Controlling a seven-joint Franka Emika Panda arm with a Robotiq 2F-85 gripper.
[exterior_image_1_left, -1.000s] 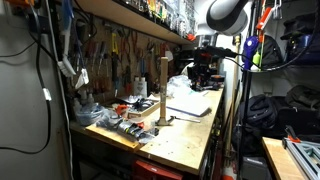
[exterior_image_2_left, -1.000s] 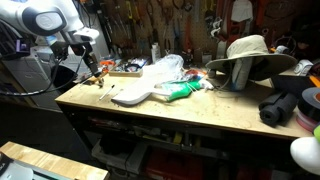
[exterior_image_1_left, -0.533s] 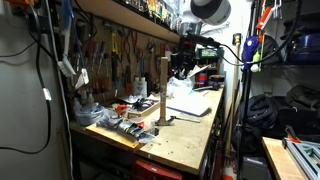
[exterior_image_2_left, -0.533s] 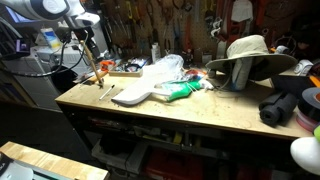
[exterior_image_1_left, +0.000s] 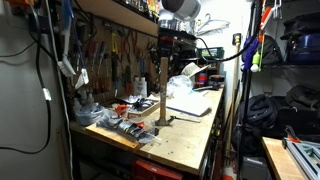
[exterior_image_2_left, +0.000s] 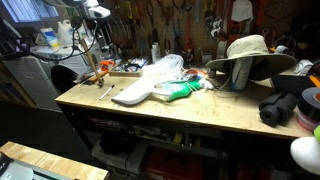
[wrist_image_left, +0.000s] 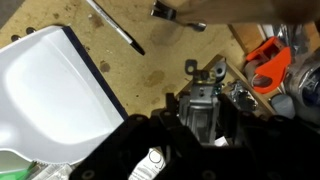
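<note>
My gripper (wrist_image_left: 200, 100) comes in from the bottom of the wrist view, its black fingers shut on a grey metal part (wrist_image_left: 203, 112). It hangs high above the wooden workbench (wrist_image_left: 60, 20). Below it lie a white plastic dustpan (wrist_image_left: 50, 90) and a thin white pen (wrist_image_left: 118, 30). In an exterior view the gripper (exterior_image_1_left: 172, 50) is just beside the top of an upright wooden hammer handle (exterior_image_1_left: 161, 90). What the grey part is cannot be made out.
An orange object (wrist_image_left: 268, 62) and metal clutter sit by the gripper. A shelf (exterior_image_1_left: 130, 15) and a tool wall run along the back. On the bench lie a white dustpan (exterior_image_2_left: 130, 95), a green item (exterior_image_2_left: 180, 92), a hat (exterior_image_2_left: 245, 50) and crumpled plastic (exterior_image_2_left: 165, 68).
The arm has risen and swung across the bench to a spot beside the wooden hammer handle. The jaws stay shut on the grey part.
</note>
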